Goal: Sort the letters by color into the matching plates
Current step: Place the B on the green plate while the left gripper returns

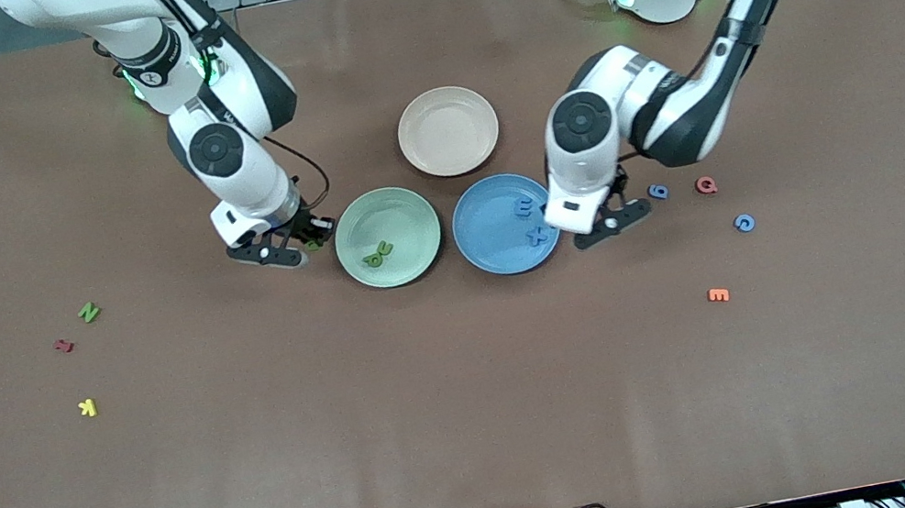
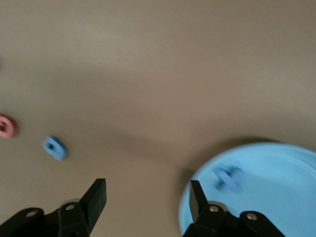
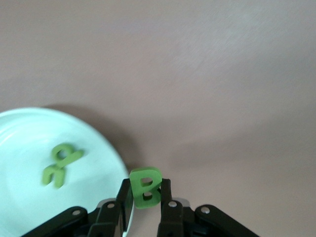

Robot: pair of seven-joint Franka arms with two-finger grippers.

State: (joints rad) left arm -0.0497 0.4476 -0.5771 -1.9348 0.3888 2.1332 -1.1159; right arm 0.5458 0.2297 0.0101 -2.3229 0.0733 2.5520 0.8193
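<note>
The right claw (image 3: 145,205) was clenched on a green letter B (image 3: 144,186), held just beside the rim of the green plate (image 1: 424,250), which already carried two green letters (image 1: 379,254). The step in hand looked like delivery: the next move called for carrying the B over the plate's middle and letting go. One green N (image 1: 88,312) lay on the desk (image 1: 481,416) toward the right arm's end.

The left claw (image 2: 148,202) hung released and empty at the edge of the blue plate (image 1: 484,248), where two blue letters (image 1: 531,220) rested. Two more blue letters (image 1: 658,191) lay on the desk nearby, beside a red one (image 1: 706,185); fetching a blue one seemed its next job.
</note>
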